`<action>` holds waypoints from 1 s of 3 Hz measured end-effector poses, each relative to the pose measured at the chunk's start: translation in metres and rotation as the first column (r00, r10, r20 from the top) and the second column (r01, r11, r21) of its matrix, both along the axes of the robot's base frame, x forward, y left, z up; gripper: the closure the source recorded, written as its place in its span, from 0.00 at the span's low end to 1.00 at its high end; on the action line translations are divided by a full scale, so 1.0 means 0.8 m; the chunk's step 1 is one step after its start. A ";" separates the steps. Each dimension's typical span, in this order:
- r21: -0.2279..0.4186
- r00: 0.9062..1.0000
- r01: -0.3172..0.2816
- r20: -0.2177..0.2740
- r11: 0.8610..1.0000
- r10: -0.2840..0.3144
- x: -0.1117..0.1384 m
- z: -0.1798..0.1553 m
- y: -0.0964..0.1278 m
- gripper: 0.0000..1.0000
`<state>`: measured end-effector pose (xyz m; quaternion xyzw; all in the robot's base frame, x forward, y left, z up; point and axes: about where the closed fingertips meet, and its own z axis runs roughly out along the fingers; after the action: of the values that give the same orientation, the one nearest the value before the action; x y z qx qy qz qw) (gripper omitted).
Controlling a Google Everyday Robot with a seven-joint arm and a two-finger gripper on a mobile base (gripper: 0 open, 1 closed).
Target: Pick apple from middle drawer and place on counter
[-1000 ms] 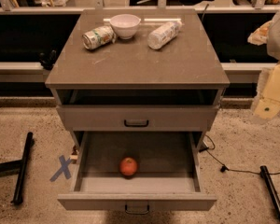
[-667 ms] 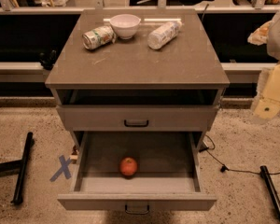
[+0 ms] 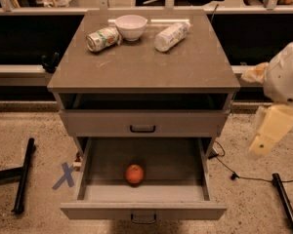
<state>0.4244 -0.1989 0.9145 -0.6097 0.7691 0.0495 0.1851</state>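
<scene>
The apple (image 3: 134, 174), round and red-orange, lies in the open middle drawer (image 3: 90, 165), near its centre front. The drawer is pulled out below a shut drawer front (image 3: 142, 123) with a like handle. The counter (image 3: 146, 60) is the flat grey-brown top of the cabinet. My gripper (image 3: 269, 130) hangs from the cream-coloured arm at the right edge of the view. It is to the right of the cabinet at about the height of the shut drawer, well apart from the apple, and holds nothing that I can see.
On the back of the counter stand a white bowl (image 3: 131, 27), a tipped can (image 3: 102, 38) and a lying bottle (image 3: 171, 35). A blue X (image 3: 65, 175) marks the floor at left. Dark stand legs (image 3: 23, 175) lie at left and right (image 3: 285, 204), and a cable (image 3: 234, 172) runs at right.
The arm and gripper have come down and slightly left beside the cabinet. The apple, the drawer and the things on the counter have not moved.
</scene>
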 end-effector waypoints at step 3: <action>0.162 0.997 -0.019 -0.076 0.987 0.031 -0.019 -0.080 0.044 0.00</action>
<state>0.4091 -0.1640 0.8502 -0.5999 0.7615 0.1378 0.2031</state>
